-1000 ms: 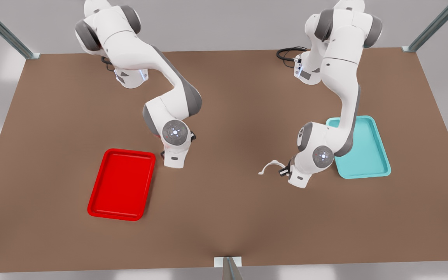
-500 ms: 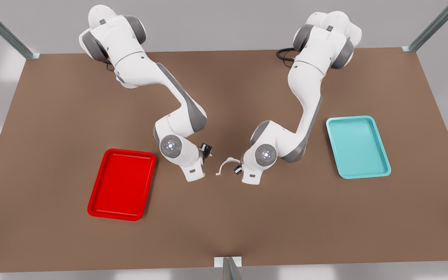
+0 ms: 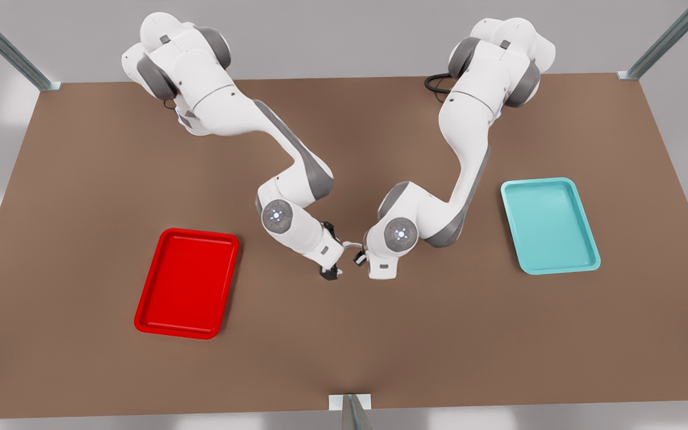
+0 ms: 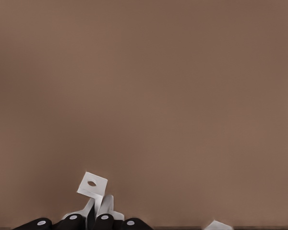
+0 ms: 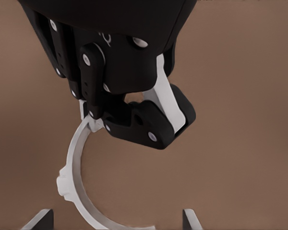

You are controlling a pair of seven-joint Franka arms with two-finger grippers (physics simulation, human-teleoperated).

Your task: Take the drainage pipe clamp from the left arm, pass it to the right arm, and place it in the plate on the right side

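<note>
Above the brown tabletop point(image 3: 380, 346), midway between both trays, the drainage pipe clamp point(image 5: 79, 189) is being gripped by the left end effector point(image 5: 134, 120); the right end effector point(image 3: 332, 272) is being held spread around it.

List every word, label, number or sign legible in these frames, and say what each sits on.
No text can be read anywhere.
Left gripper, shut on the drainage pipe clamp: a small pale mark on its black body, too blurred to read.
Right gripper, open beside the clamp: no markings.
Clamp, red plate, teal tray, table: plain, no lettering.
</note>
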